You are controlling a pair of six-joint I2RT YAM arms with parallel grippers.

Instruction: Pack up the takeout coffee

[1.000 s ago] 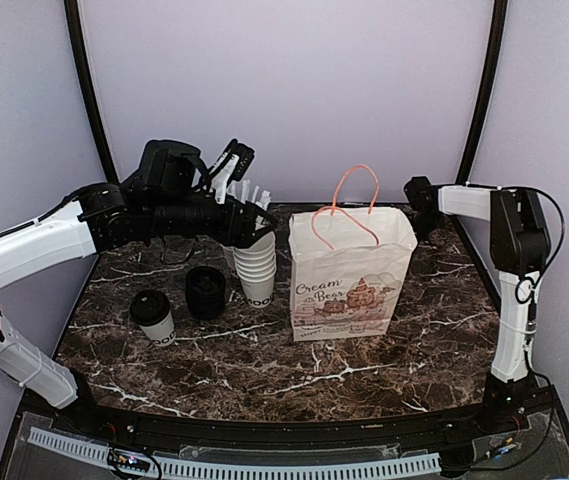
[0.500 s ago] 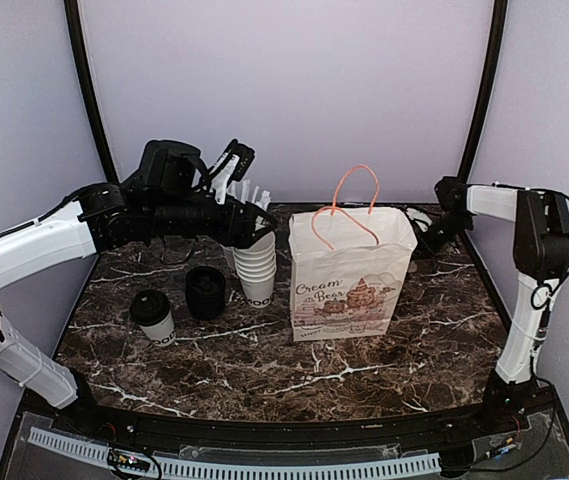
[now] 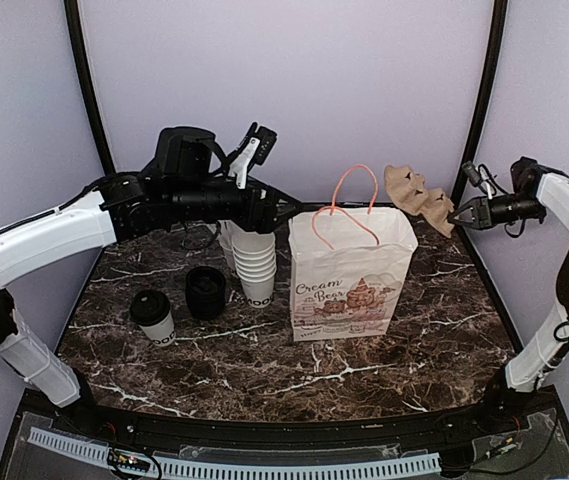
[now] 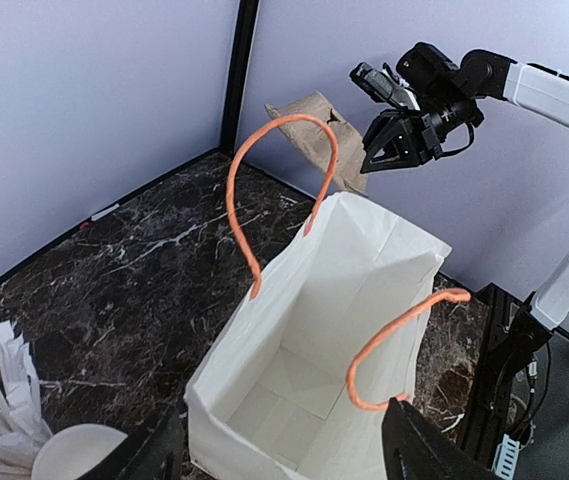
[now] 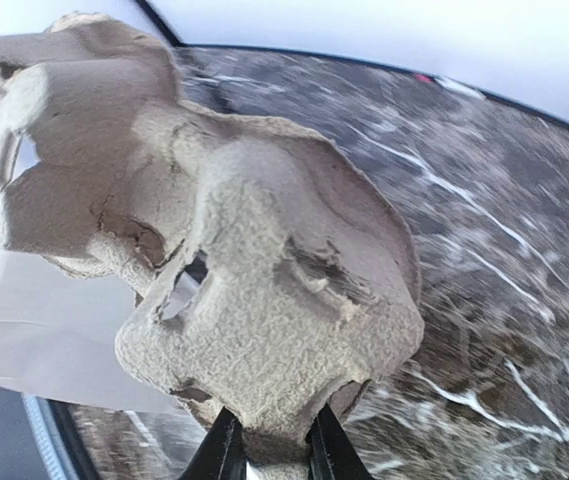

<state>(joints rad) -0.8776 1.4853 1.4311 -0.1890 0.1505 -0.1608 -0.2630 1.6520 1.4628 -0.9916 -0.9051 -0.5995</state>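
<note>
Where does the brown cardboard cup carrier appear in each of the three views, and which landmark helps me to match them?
Top external: the cup carrier is at upper right, held in the air by the right gripper, beside the white paper bag.
Left wrist: the cup carrier is at top centre, behind the bag's far orange handle.
Right wrist: the cup carrier fills most of the picture.
Shared landmark: the white paper bag.

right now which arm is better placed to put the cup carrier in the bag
Right: the right gripper holds the cardboard carrier raised beside the open bag; the left gripper is open, holding nothing.
</note>
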